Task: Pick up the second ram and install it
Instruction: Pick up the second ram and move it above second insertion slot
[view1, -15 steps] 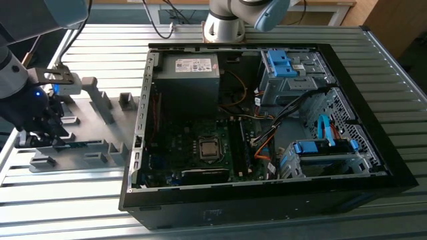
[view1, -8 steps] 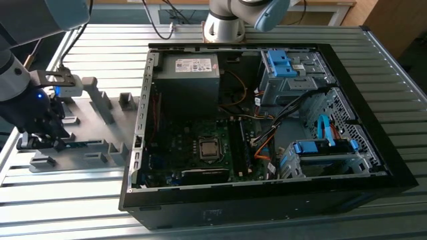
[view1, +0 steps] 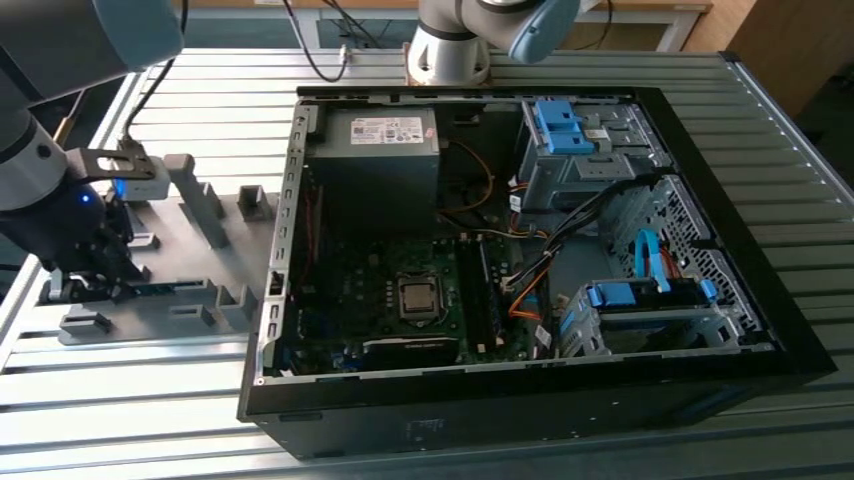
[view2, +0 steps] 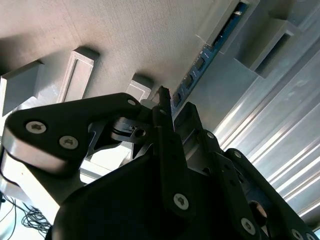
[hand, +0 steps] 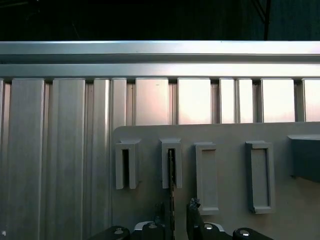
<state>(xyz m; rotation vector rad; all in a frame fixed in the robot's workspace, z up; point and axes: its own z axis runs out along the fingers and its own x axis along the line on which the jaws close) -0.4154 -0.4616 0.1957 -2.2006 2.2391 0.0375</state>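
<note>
The second ram (view2: 207, 52) is a thin dark stick with black chips, standing on edge in slotted grey holder blocks (hand: 171, 165) on a grey plate (view1: 187, 270) left of the computer case in the exterior view. In the first wrist view the second ram (hand: 172, 182) shows edge-on, rising out of a block's slot. My gripper (hand: 176, 214) is low over the plate and open, with one finger on each side of the stick's near end. One finger sits close against the stick and the other finger (hand: 193, 206) stands a small gap away. In the exterior view my gripper (view1: 100, 278) hangs over the plate's near left part.
An open black computer case (view1: 534, 390) lies on the ribbed metal table (view1: 134, 420), showing the motherboard with its processor (view1: 418, 295), long slots (view1: 474, 300) beside it, a power supply (view1: 380, 140), cables and blue drive brackets (view1: 641, 295). Other grey blocks (view1: 203, 205) stand on the plate.
</note>
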